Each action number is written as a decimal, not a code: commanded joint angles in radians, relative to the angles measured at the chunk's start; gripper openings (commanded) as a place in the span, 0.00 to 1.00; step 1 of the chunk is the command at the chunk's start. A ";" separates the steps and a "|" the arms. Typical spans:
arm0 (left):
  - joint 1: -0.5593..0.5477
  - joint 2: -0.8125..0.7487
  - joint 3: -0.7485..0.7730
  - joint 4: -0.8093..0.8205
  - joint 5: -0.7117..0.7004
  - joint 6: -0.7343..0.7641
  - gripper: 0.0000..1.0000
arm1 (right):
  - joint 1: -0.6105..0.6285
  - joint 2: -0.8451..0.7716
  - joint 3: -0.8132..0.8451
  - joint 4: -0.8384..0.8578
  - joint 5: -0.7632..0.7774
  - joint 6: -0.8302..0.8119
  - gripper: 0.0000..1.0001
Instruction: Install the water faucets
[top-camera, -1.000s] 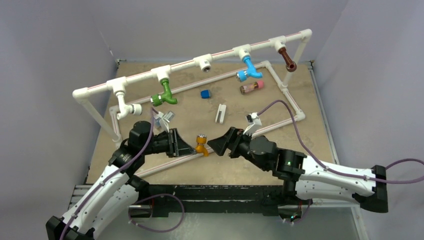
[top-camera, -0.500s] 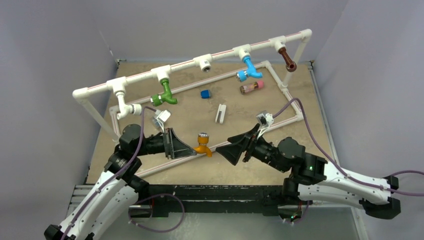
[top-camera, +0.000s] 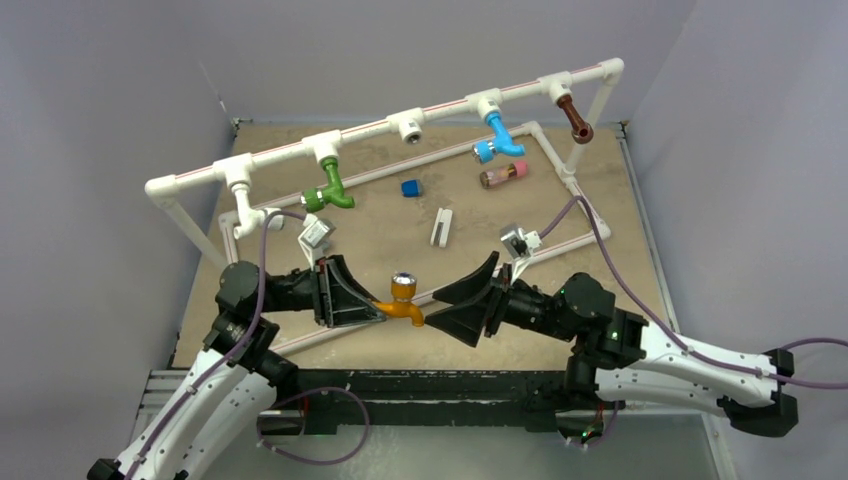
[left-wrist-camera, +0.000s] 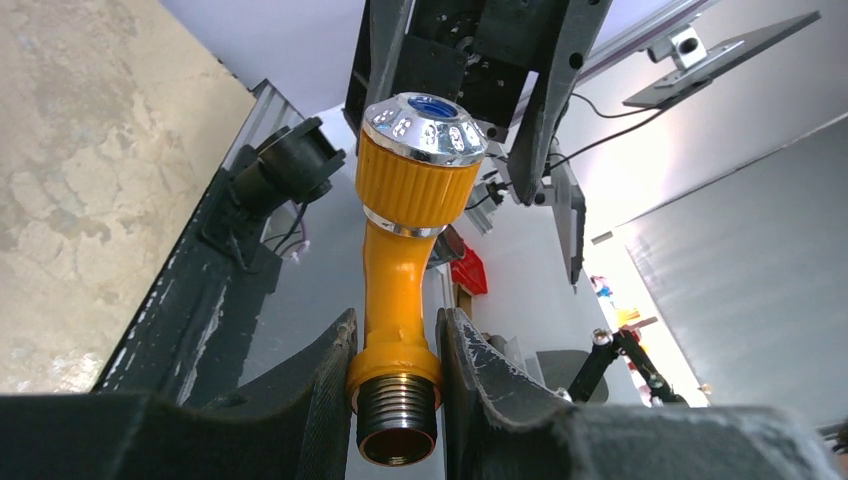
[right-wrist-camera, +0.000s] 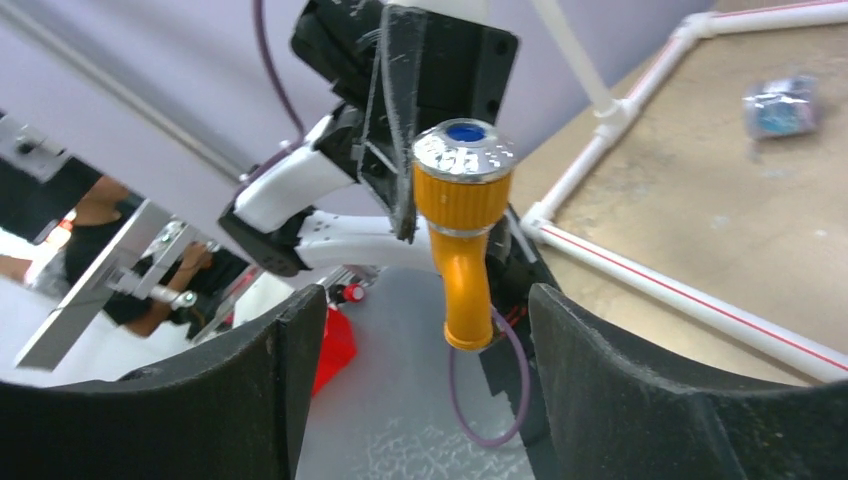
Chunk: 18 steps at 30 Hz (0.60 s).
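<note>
Orange faucet (top-camera: 402, 300) mid-air over near edge of bench (top-camera: 600, 200), between both arms, chrome head up. Left end effector (top-camera: 376, 306) clamped on collar by threaded end. Probably handover/regrasp so thread faces a free socket. Right end effector (top-camera: 432, 305) jaws apart, tips at faucet's bend, no contact visible. Both arms raised, wrists facing each other. Green faucet (top-camera: 327, 190), blue faucet (top-camera: 495, 135), brown faucet (top-camera: 574, 118) already on pipe rack (top-camera: 370, 132).

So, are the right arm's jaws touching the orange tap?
Apart. The right wrist view shows the orange tap between the right arm's jaws, with clear space on both sides.
</note>
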<state>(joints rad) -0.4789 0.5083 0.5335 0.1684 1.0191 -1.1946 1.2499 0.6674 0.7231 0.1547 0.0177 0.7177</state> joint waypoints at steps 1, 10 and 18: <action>0.002 -0.011 0.013 0.145 0.023 -0.076 0.00 | -0.001 0.054 -0.004 0.177 -0.131 0.002 0.73; 0.002 -0.014 0.053 0.186 0.001 -0.090 0.00 | -0.001 0.153 0.034 0.259 -0.151 -0.022 0.68; 0.002 -0.006 0.052 0.188 0.000 -0.081 0.00 | -0.002 0.183 0.044 0.287 -0.159 -0.026 0.61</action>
<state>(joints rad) -0.4789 0.5045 0.5461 0.2985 1.0260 -1.2720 1.2499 0.8467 0.7231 0.3740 -0.1104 0.7132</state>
